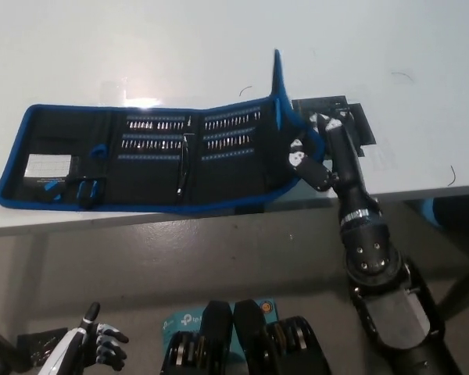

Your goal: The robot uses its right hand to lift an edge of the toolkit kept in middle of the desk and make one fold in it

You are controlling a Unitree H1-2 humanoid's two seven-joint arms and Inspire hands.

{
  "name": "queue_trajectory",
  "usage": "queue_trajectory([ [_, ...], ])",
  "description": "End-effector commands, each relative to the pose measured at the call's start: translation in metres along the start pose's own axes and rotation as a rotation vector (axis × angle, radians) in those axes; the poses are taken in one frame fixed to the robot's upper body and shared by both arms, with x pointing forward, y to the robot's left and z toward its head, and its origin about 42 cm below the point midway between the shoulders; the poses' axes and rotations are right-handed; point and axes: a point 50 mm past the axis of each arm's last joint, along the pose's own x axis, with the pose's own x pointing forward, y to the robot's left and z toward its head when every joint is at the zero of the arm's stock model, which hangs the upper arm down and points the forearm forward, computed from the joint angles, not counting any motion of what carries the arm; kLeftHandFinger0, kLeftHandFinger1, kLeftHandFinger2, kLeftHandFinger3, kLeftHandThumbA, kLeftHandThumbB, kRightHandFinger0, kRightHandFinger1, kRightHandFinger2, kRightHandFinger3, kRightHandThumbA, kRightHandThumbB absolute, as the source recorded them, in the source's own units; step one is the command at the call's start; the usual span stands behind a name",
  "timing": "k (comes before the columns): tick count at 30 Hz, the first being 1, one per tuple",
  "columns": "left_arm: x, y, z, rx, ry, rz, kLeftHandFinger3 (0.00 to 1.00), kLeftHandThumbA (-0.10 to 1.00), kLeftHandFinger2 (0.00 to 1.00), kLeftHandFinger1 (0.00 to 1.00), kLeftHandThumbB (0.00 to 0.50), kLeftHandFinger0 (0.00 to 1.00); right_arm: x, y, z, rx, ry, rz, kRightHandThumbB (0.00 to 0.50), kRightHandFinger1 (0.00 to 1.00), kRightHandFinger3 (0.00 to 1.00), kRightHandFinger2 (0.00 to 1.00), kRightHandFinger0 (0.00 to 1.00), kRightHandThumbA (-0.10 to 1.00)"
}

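A black toolkit (141, 160) with blue trim lies unrolled across the middle of the white desk (219, 47), showing rows of bits. Its right end panel (280, 101) stands nearly upright, lifted off the desk. My black right hand (309, 152) is pressed against the outer side of that raised panel, its fingers under and behind the flap; whether they pinch the edge is hidden. My white left hand (98, 344) hangs low at the bottom left, below the desk, fingers loosely apart and holding nothing.
A black patch (352, 121) lies on the desk just right of the raised flap. The desk's front edge (219, 223) runs right below the toolkit. A blue-green box (184, 320) sits on the floor beneath.
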Motion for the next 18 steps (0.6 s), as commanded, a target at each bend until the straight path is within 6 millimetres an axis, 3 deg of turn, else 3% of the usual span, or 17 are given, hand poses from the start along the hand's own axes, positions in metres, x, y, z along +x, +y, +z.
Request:
queue_trajectory([
  [1,-0.001,0.008,0.014,0.036,-0.026,-0.006,0.39,1.0,0.33,0.37,0.5,0.45,0.031,-0.007,0.056,-0.2,-0.197,0.075,0.011,0.02,0.19,0.22,0.0,-0.1],
  [2,0.0,0.009,0.014,0.044,-0.028,-0.01,0.4,1.0,0.32,0.35,0.5,0.41,0.035,0.0,0.066,-0.363,-0.219,0.181,0.029,0.04,0.19,0.24,0.0,-0.1],
  [6,0.001,0.009,0.014,0.044,-0.03,-0.021,0.38,1.0,0.3,0.35,0.5,0.39,0.036,0.017,0.071,-0.599,-0.238,0.334,0.102,0.05,0.27,0.25,0.0,-0.1],
  [7,0.001,0.009,0.014,0.041,-0.031,-0.022,0.39,1.0,0.29,0.33,0.5,0.35,0.033,0.031,0.067,-0.706,-0.274,0.392,0.194,0.04,0.33,0.25,0.0,-0.1],
  [10,0.002,0.007,0.014,0.04,-0.031,-0.027,0.39,1.0,0.29,0.34,0.5,0.37,0.021,0.054,0.055,-0.872,-0.294,0.496,0.202,0.12,0.4,0.39,0.0,-0.1],
  [13,0.002,0.005,0.013,0.037,-0.028,-0.029,0.38,1.0,0.3,0.35,0.5,0.39,0.009,0.07,0.044,-0.935,-0.281,0.575,0.257,0.12,0.46,0.35,0.0,-0.1],
  [14,0.002,0.004,0.013,0.037,-0.021,-0.032,0.38,1.0,0.3,0.35,0.5,0.39,0.001,0.08,0.034,-0.978,-0.269,0.614,0.273,0.08,0.46,0.27,0.0,-0.09],
  [16,0.002,0.004,0.012,0.037,-0.025,-0.04,0.38,1.0,0.29,0.34,0.5,0.38,-0.004,0.088,0.023,-1.043,-0.246,0.656,0.192,0.11,0.52,0.3,0.0,-0.1],
  [18,0.001,0.004,0.014,0.034,-0.019,-0.033,0.38,1.0,0.3,0.34,0.5,0.37,-0.008,0.093,0.017,-1.069,-0.234,0.676,0.169,0.16,0.52,0.34,0.02,-0.09],
])
